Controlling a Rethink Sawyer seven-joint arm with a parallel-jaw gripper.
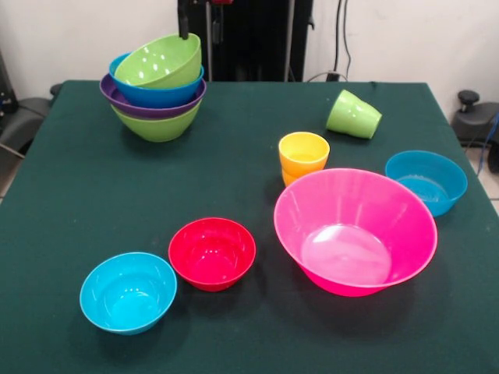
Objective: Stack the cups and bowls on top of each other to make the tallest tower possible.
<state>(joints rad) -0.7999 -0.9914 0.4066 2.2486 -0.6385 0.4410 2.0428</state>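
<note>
The tower [156, 97] stands at the table's far left: a lime green bowl at its base, then a purple one, a blue one, and a second lime green bowl [160, 61] tilted on top. My gripper [185, 29] shows only as dark tips at the top edge, right at that top bowl's rim. The yellow-orange cup [303, 156] stands upright mid-table. The light green cup [353, 114] lies on its side behind it. The huge pink bowl [355, 230], a blue bowl [426, 181], the small red bowl [212, 252] and the small cyan bowl [128, 292] sit apart on the table.
The dark green table [78, 202] has its far edge just behind the tower. The black pedestal [249, 39] stands behind it. Cables hang on the wall at the right.
</note>
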